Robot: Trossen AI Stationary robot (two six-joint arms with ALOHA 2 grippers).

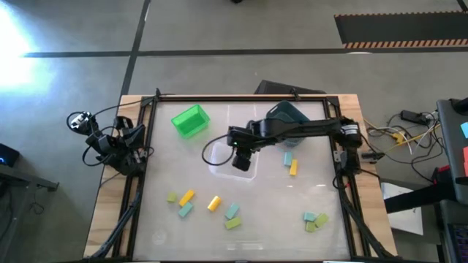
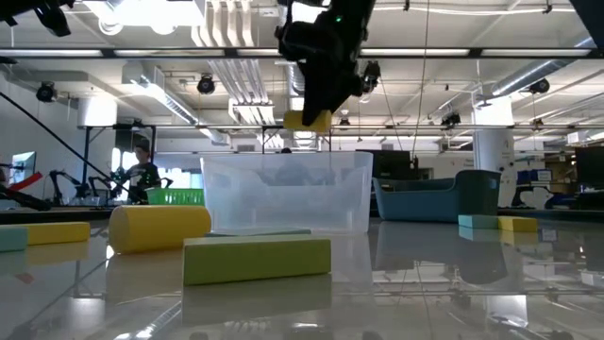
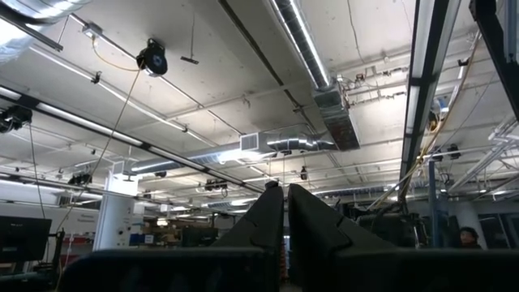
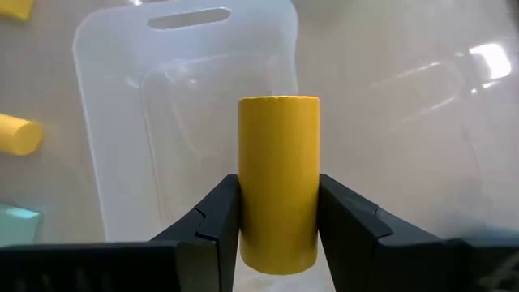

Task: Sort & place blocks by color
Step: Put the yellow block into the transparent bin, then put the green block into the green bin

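Here, on the far left, the left tool (image 3: 284, 207) sits parked off the desk's (image 1: 157, 226) edge, pointing up at the ceiling with its fingers pressed together. Moving right, the green bin (image 1: 190, 120) stands near the desk's back, and loose blocks (image 1: 186, 197) lie scattered along the front (yellow, light green and pale teal mixed together). At the middle, the right tool (image 4: 278, 223) hangs above the clear bin (image 4: 122, 105), pinching a yellow block (image 4: 278, 174) by its sides; the block lies level between the fingers, well clear of the bin floor. Further right sit the dark blue-grey bin (image 1: 291, 115), two blocks just in front of it, and a small cluster near the front right corner.

The risk, as I judge it, is the drop: let go from this height, the rounded block could bounce or roll against the bin wall, or hop out if the tool is too near the rim. A slipping grip would do the same.
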